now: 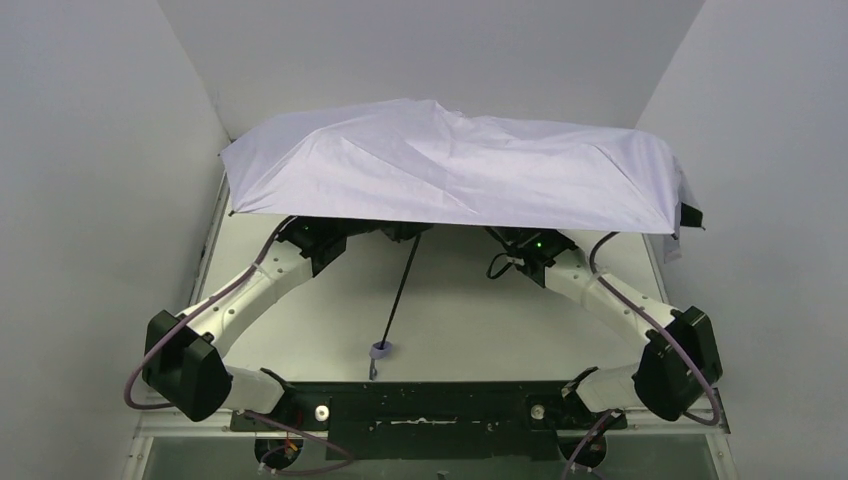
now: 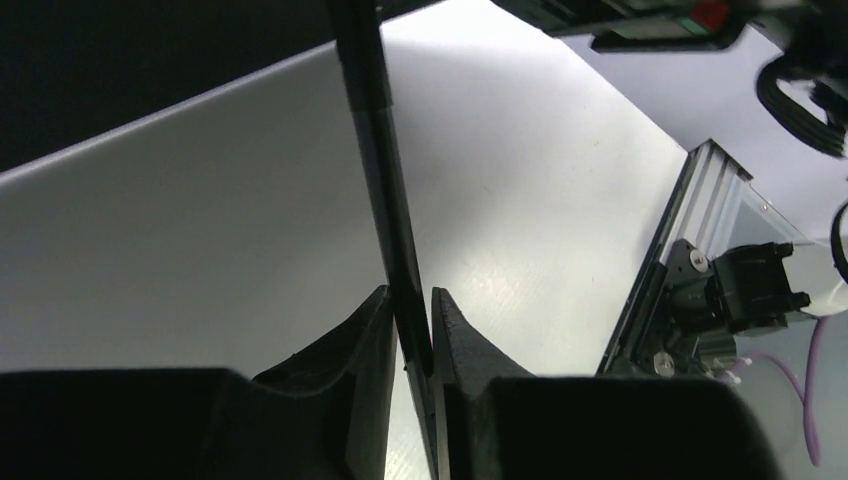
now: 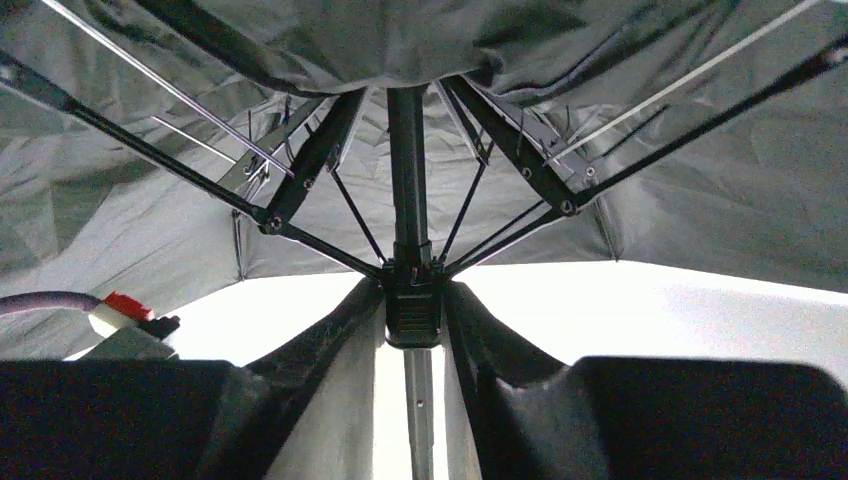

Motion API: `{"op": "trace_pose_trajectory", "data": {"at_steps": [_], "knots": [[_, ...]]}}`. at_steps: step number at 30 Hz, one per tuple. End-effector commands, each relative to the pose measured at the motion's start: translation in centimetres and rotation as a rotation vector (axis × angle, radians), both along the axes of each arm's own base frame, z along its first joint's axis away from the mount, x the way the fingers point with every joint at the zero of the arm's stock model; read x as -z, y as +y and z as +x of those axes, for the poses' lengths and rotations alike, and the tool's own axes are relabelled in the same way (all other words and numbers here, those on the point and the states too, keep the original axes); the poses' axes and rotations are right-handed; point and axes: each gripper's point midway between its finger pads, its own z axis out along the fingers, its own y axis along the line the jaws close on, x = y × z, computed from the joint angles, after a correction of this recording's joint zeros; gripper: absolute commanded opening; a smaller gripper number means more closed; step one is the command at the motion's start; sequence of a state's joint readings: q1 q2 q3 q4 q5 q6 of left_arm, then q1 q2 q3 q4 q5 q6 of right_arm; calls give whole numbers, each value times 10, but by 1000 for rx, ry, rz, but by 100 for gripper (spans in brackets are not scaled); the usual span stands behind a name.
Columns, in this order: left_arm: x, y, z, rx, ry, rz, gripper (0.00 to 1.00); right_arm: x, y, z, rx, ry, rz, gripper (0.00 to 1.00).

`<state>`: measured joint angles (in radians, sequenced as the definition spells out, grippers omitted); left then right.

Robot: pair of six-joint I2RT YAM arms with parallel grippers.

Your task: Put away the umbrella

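The pale lavender folding umbrella (image 1: 450, 165) is not yet collapsed; black shaft (image 2: 385, 180) pinched by left fingers (image 2: 365, 345), black runner (image 3: 412, 312) by right fingers (image 3: 472, 335)

The umbrella (image 1: 450, 165) is open, its pale lavender cloth spread over the table (image 1: 470, 310) from ten o'clock to two. Its black shaft (image 1: 400, 290) slants out toward six o'clock, ending in a lavender handle (image 1: 381, 349). The left arm (image 1: 250, 290) from seven o'clock and the right arm (image 1: 620, 295) from five reach under the cloth, tips hidden.
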<state>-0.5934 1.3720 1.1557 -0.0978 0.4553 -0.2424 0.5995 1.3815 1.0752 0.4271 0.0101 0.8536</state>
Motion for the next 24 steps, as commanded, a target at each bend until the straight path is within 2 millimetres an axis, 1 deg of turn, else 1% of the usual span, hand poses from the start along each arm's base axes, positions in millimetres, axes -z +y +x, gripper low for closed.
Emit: {"op": "trace_pose_trajectory", "data": {"at_steps": [1, 3, 4, 6, 8, 11, 12, 14, 16, 17, 18, 20, 21, 24], "knots": [[-30, 6, 2, 5, -100, -45, 0, 10, -12, -20, 105, 36, 67, 0], [-29, 7, 3, -1, -98, -44, 0, 34, -5, -32, 94, 83, 66, 0], [-28, 7, 3, -4, -98, -43, 0, 39, 0, -39, 81, 97, 76, 0], [-28, 7, 4, -9, -99, -43, 0, 49, 3, -46, 77, 118, 89, 0], [-27, 8, 5, -15, -98, -43, 0, 49, 2, -48, 83, 124, 117, 0], [-26, 9, 4, -28, -92, -42, 0, 33, -10, -45, 142, 107, 183, 0], [-26, 9, 4, -34, -90, -40, 6, 25, -16, -42, 169, 101, 214, 0], [-23, 8, -1, -46, -79, -19, 21, 9, -25, -38, 218, 91, 284, 0], [-21, 5, -8, -52, -76, 13, 38, -7, -35, -34, 263, 75, 342, 0], [-20, 3, -13, -53, -70, 17, 44, -13, -39, -32, 281, 69, 363, 0], [-14, 3, -18, -55, -52, 23, 49, -18, -44, -30, 299, 63, 377, 0], [-4, 4, -27, -60, -16, 24, 68, -28, -52, -26, 324, 55, 409, 0], [3, 6, -32, -64, 2, 28, 72, -31, -57, -23, 336, 54, 422, 0], [20, 13, -51, -77, 39, 36, 76, -33, -68, -16, 360, 62, 451, 0]]}}
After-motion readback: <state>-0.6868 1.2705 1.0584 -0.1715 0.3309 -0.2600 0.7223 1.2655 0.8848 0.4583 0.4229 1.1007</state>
